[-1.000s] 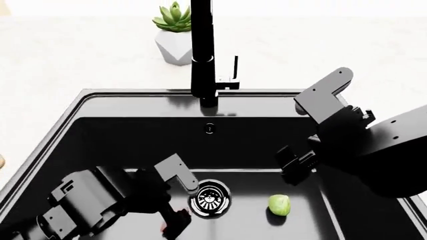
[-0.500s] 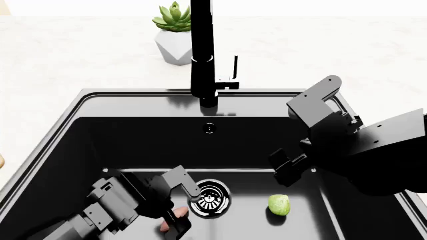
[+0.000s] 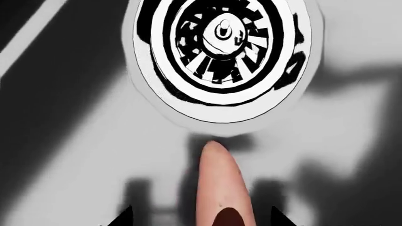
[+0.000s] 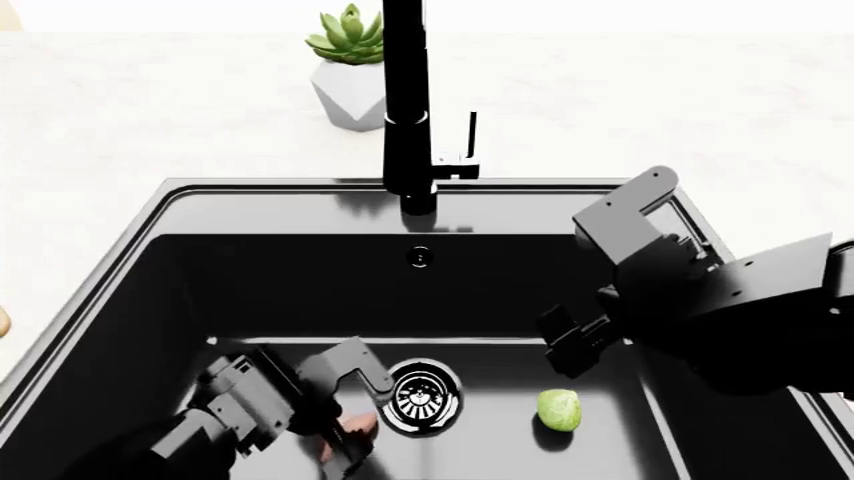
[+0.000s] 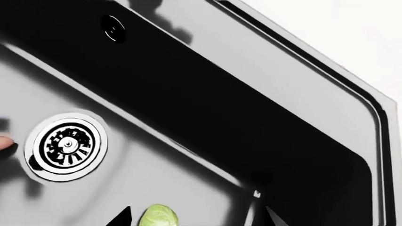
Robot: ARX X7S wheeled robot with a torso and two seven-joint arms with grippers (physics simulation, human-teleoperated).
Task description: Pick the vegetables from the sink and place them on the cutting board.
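Note:
The pinkish-brown tuber point(image 3: 220, 188) lies on the black sink floor point(image 4: 267, 300) just left of the drain point(image 4: 420, 397). My left gripper point(image 3: 201, 221) is open, low in the basin, with a finger on each side of the tuber and a gap at both sides. In the head view the tuber point(image 4: 358, 428) shows between those fingers. The light-green sprout point(image 4: 559, 410) lies right of the drain. My right gripper point(image 4: 574, 345) hangs open above and behind it, and the sprout point(image 5: 158, 216) sits near one finger in the right wrist view. The cutting board is out of view.
The tall black faucet point(image 4: 407, 110) stands at the sink's back rim. A potted succulent point(image 4: 350, 70) stands on the white counter behind it. A tan sliver point(image 4: 3, 320) shows at the left edge; I cannot tell what it is.
My left gripper has sunk lower into the basin and now straddles the tuber. My right arm has shifted slightly left and down toward the sprout.

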